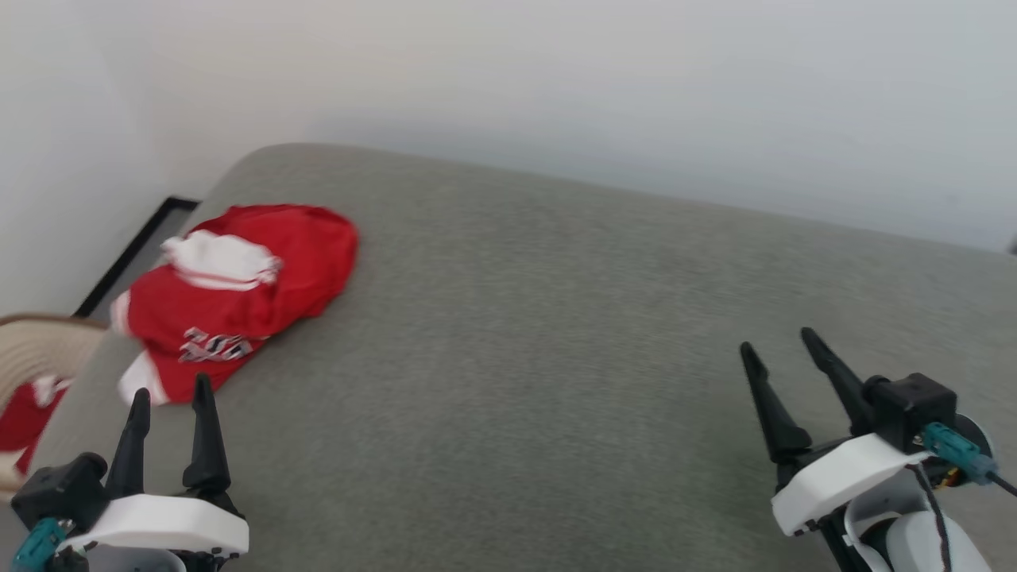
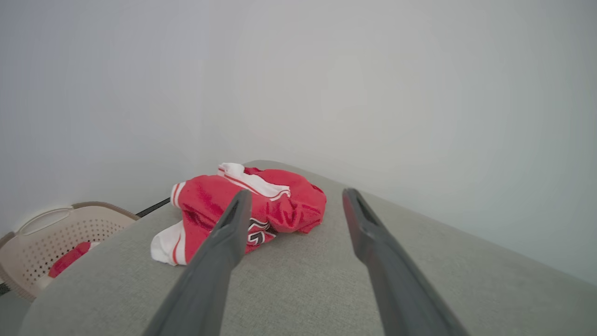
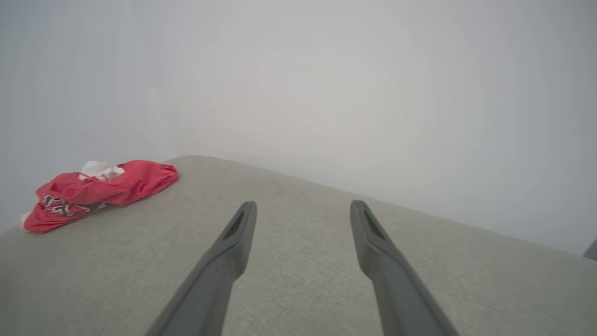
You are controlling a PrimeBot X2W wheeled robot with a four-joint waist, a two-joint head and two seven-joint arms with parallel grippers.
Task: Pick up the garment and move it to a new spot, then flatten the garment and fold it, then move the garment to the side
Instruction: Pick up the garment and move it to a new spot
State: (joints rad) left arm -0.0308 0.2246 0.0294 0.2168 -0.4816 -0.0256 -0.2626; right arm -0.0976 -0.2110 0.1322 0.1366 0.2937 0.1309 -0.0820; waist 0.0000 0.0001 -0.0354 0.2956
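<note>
So the garment is sitting in a crumpled heap near the far left corner of the counter, close to its left edge. It's a red jersey with one white sleeve flopped on top and another white hem poking out at the near end. The black lettering is scrunched up and facing the robot.

The left gripper is right in front of it. In the head view the jaws point straight at the heap's near end, with the tips just short of the white hem. I can't tell if they touch the cloth there, but in the left wrist view the garment looks a bit ahead of the left gripper. It's partly behind one finger and partly in the gap. Jaws are spread fairly wide, nothing in them.

The right gripper is well apart from it, over by the near right part of the counter. Its jaws are also spread, holding nothing. From the right wrist view the garment is way off to the side of the right gripper, with bare grey fabric in between.

Past the counter's left edge there's a beige perforated basket with a small red cloth in it. A plain pale wall runs behind everything.
</note>
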